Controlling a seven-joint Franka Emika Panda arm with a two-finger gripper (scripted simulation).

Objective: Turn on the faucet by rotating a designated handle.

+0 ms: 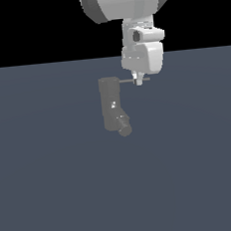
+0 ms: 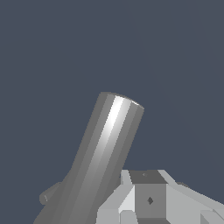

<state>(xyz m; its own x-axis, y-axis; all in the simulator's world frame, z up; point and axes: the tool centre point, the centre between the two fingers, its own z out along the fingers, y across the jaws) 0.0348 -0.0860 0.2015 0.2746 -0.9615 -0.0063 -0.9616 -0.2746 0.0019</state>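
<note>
The faucet (image 1: 110,105) is a dull-grey upright cylinder on the dark floor, with a short round spout (image 1: 124,129) angled out at its lower end. Its handle (image 1: 126,80), a thin grey rod, sticks from the top toward the exterior view's right. My gripper (image 1: 139,80) hangs straight down onto the rod's outer part, fingertips together at the rod's height. Whether they clamp the rod or only touch it is not clear. The wrist view shows the faucet (image 2: 103,153) body close up, beside a finger (image 2: 148,199). The rod is mostly hidden there.
A flat dark blue-grey floor (image 1: 55,193) surrounds the faucet. The white arm's wrist (image 1: 141,50) stands above the handle, and a large arm link (image 1: 126,1) fills the top of the exterior view.
</note>
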